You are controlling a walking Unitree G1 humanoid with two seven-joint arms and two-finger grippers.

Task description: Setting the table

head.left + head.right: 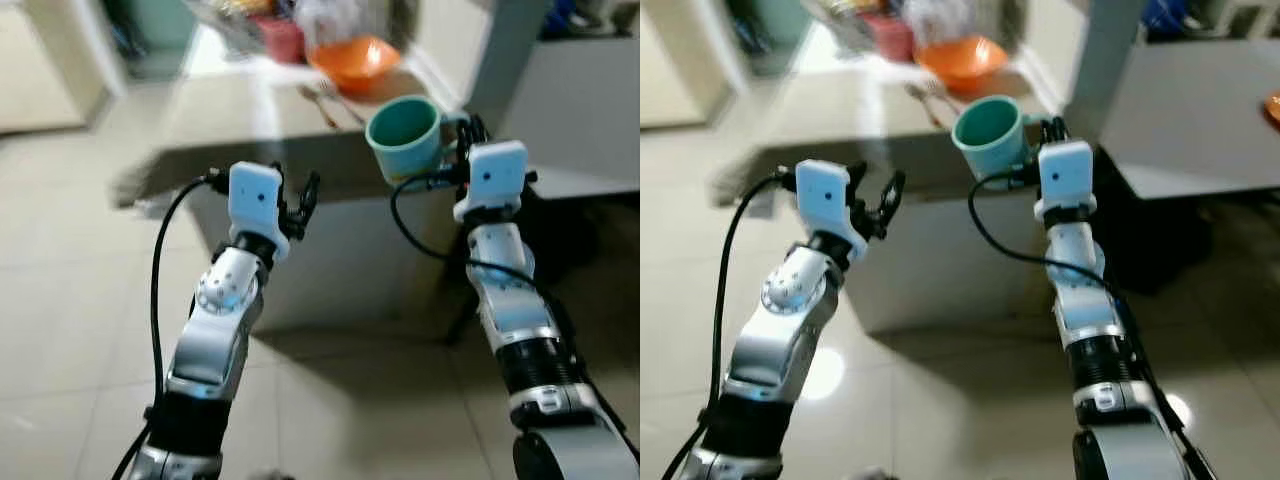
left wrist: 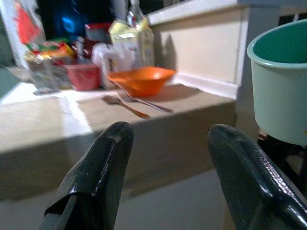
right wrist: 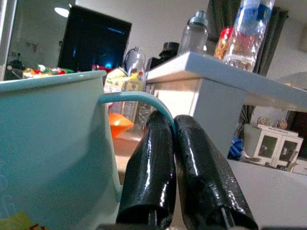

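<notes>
Up at 1 o'clock, right claw (image 1: 468, 135) clamped on handle of teal cup (image 1: 404, 137), held in air near counter (image 1: 230, 115) edge. Left claw (image 1: 297, 205) spread apart, holding nothing. Beyond: orange bowl (image 1: 354, 62), spoon (image 2: 123, 105), fork (image 2: 143, 100), blurred packages.

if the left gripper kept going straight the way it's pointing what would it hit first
Probably the front edge of the beige counter, which lies dead ahead between the open fingers of the left gripper. Depth is unclear; the spoon sits higher, on top.
</notes>
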